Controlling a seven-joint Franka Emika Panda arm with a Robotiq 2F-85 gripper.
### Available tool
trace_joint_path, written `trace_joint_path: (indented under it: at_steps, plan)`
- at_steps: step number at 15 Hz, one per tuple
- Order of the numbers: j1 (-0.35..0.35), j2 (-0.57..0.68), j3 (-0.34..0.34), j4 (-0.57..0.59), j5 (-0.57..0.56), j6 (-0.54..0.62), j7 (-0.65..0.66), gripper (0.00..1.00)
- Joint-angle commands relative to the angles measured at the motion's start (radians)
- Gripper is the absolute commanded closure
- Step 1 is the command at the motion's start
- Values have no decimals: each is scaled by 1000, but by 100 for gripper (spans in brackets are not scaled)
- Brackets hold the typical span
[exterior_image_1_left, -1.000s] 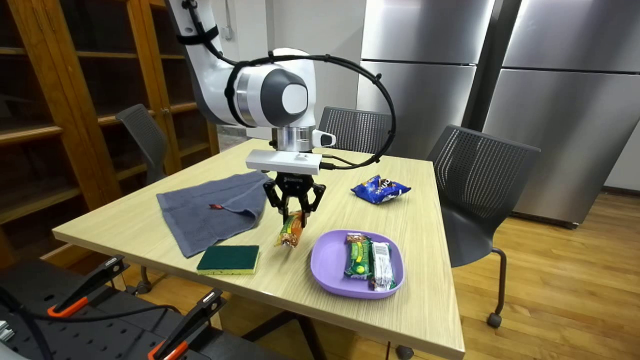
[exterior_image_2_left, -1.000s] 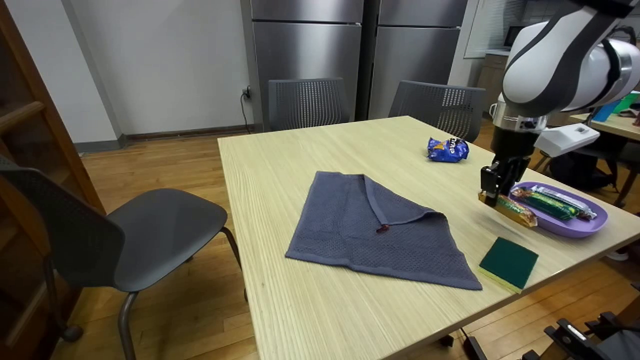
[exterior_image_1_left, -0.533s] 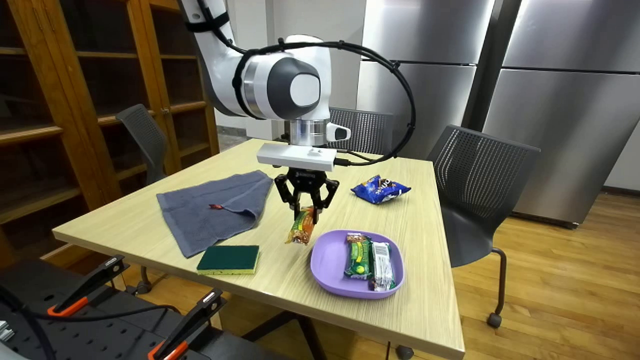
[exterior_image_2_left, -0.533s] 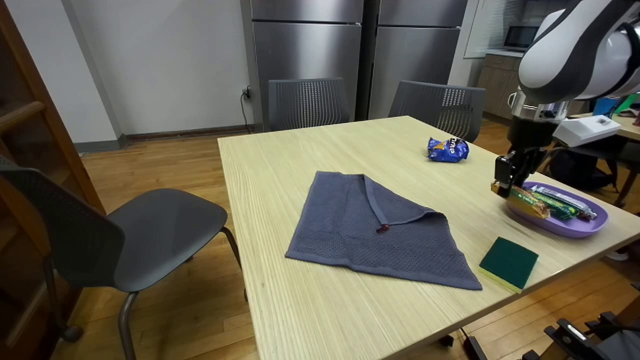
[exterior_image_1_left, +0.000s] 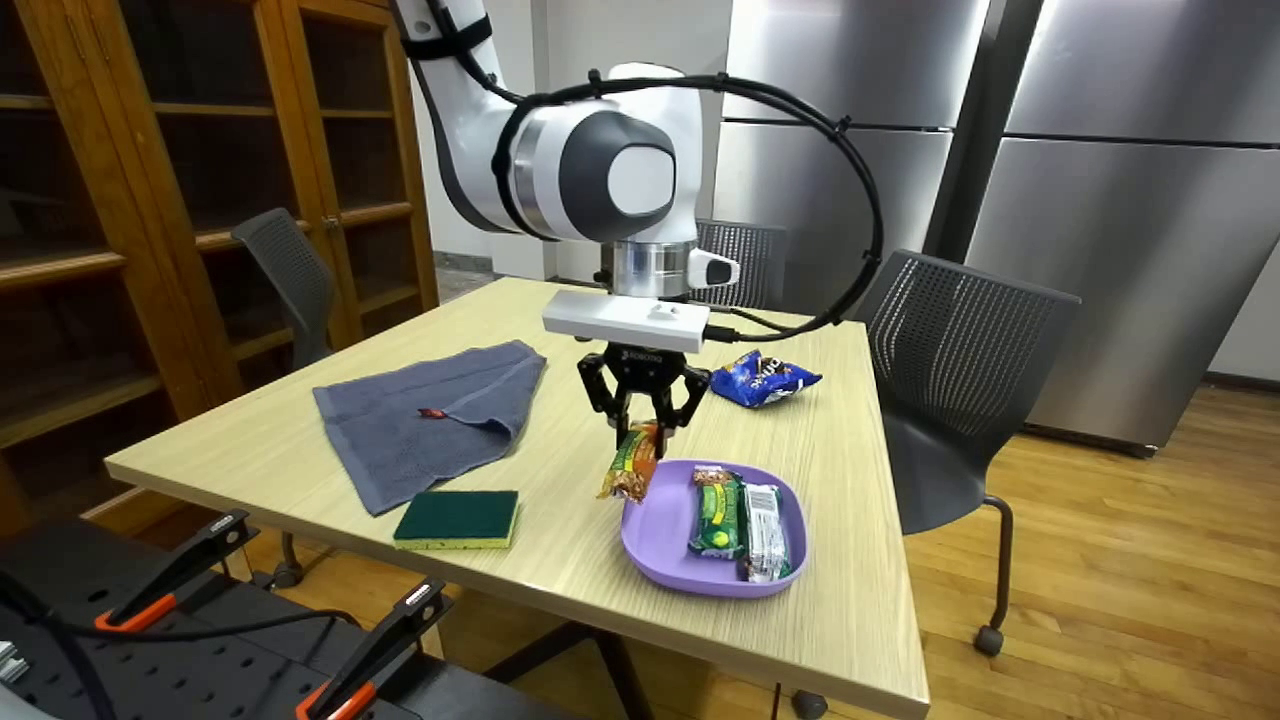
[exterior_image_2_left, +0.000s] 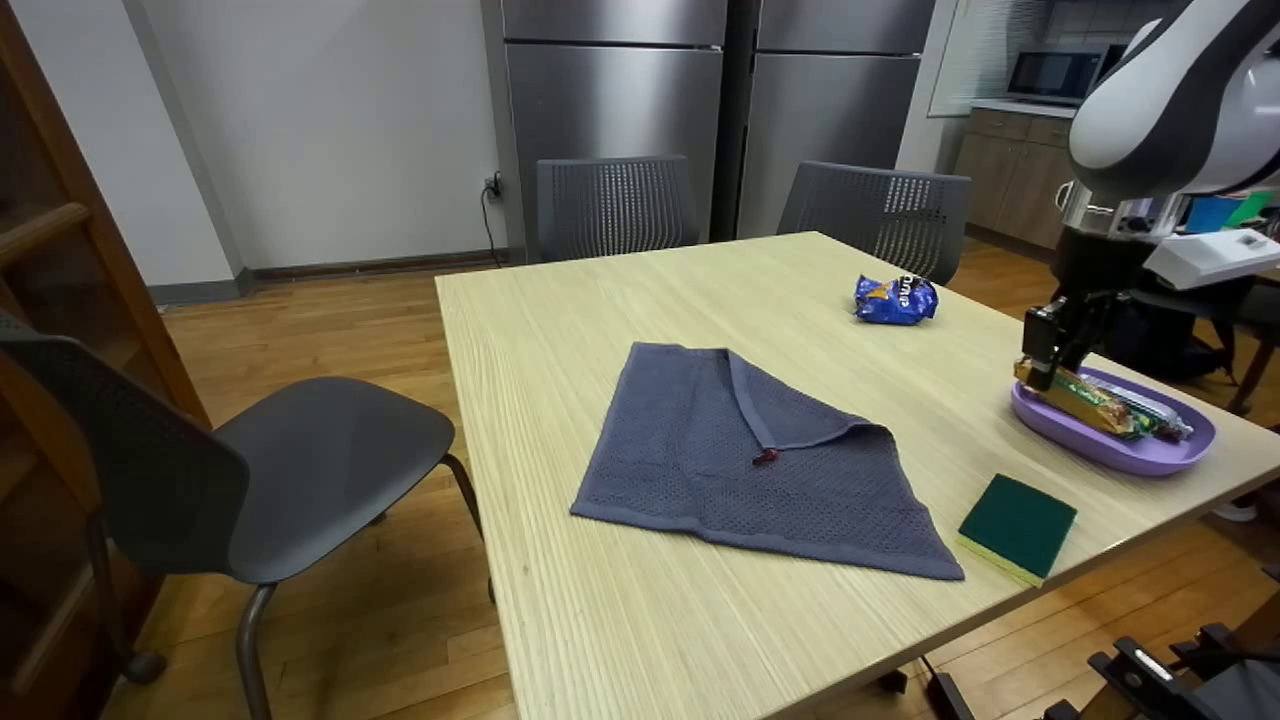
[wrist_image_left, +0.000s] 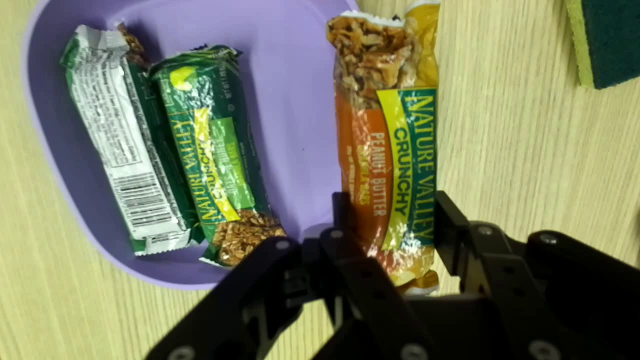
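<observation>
1. A purple plate (exterior_image_1_left: 658, 545) with a raised rim sits near the edge of the worktop (exterior_image_2_left: 560, 400).
2. In it lie a green granola bar (wrist_image_left: 215, 150), printed face up, and a white-backed bar (wrist_image_left: 130, 150) with its barcode showing. They lie side by side on the plate's far side from the sponge.
3. The green-and-yellow sponge (exterior_image_1_left: 455, 518) lies dark side up near the same edge, apart from the plate. Behind it spreads a gray cloth (exterior_image_1_left: 420, 440), one corner folded over, with a small red bit (exterior_image_1_left: 432, 413) at the fold.
4. A blue snack bag (exterior_image_2_left: 896, 300) rests well apart, across the worktop; a gray chair (exterior_image_1_left: 950, 390) stands beside that side.
5. The gripper (wrist_image_left: 390, 215) holds a peanut butter bar (wrist_image_left: 367, 165), its jaws narrowed onto the two long sides, nearer one end.
6. That bar is raised above the worktop, at the plate's rim on the sponge side. In the wrist view it hides that stretch of rim; whether they touch cannot be told.
7. Its long axis runs almost straight up and down the wrist view, across the line between the jaws. The end with the pictured granola points to the top there, opposite to the green granola bar's, which points to the bottom on a slightly leaning axis.
</observation>
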Motion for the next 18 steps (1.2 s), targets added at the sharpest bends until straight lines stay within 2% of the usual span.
trace_joint_path:
  at_steps: [1, 18]
  plan:
    - [-19, -3, -8, 18, 14, -20, -37, 83]
    - [-3, 126, -39, 142, -13, -79, 9, 83]
